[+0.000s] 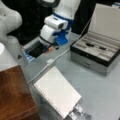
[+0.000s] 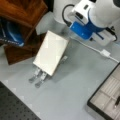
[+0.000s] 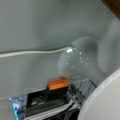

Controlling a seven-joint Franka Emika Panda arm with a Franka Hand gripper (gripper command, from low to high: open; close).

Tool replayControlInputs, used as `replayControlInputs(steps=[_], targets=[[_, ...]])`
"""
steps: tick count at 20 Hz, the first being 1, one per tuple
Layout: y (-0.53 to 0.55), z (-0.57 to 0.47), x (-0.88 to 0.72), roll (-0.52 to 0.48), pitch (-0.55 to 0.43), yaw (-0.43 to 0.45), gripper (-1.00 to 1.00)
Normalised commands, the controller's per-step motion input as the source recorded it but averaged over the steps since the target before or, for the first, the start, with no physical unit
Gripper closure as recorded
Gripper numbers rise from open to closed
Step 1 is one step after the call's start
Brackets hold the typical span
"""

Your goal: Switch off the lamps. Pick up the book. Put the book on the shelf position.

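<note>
One book, one gripper apart

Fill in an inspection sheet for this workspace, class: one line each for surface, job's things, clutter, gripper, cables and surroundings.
Surface: grey tabletop, mostly bare around the things.
Job's things: the book rests tilted on a silver stand; the shelf position is a dark reddish-brown board beside it.
Clutter: open black-and-silver case; a black box with an orange switch; a bulb in the wrist view.
Gripper: hidden under the arm's white-and-blue wrist, near the orange switch.
Cables: a white cable runs across the tabletop.
Surroundings: dark backdrop.
</note>
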Motion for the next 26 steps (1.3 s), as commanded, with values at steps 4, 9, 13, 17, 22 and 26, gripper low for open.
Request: replayControlInputs(steps=[4,9,13,17,22,26], targets=[[0.15,0.00,0.61,-0.557,0.266,-0.100,-1.00],[0.22,0.05,0.63,-0.511,0.272,-0.163,-1.00],[0.26,-0.02,0.59,-0.495,0.209,-0.190,-1.00],[0.21,-0.09,0.48,-0.681,0.177,-0.095,-1.00],[0.19,-0.17,0.40,-0.588,0.101,-0.090,-1.00],[0.13,-0.19,0.38,-0.490,0.017,-0.119,-1.00]])
